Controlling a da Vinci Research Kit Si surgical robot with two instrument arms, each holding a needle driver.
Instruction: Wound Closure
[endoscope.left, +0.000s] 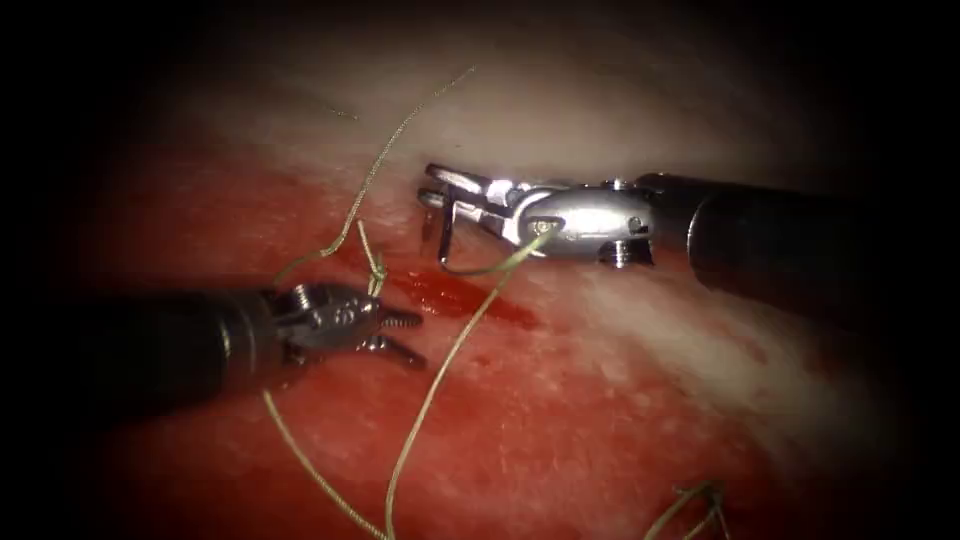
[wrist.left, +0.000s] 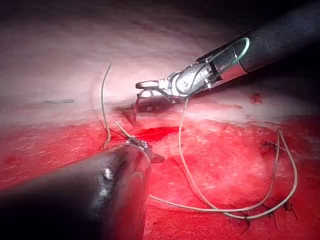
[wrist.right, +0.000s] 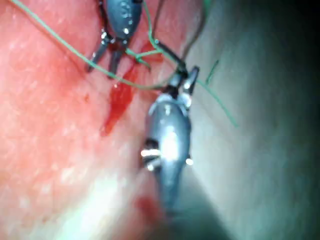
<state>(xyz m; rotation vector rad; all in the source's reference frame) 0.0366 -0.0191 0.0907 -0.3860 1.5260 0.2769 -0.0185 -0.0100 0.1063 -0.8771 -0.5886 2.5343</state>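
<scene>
The right tool (endoscope.left: 445, 195) is gripping the curved needle (endoscope.left: 447, 240) near its upper end, point hanging above the cut (endoscope.left: 460, 297); the left tool's (endoscope.left: 400, 335) fingers are spread, empty, beside the thread (endoscope.left: 440, 375).

Tissue (endoscope.left: 620, 420) was mottled red with a pale, whitish band across the top. Thread (endoscope.left: 440, 370) was olive-yellow; red fluid (endoscope.left: 465, 298) darker crimson. Right tool (endoscope.left: 432, 190) silver on black shaft.

The tissue (endoscope.left: 620, 400) carries red fluid (endoscope.left: 465, 298) along the cut, with thread (endoscope.left: 430, 400) lying looped across it.
</scene>
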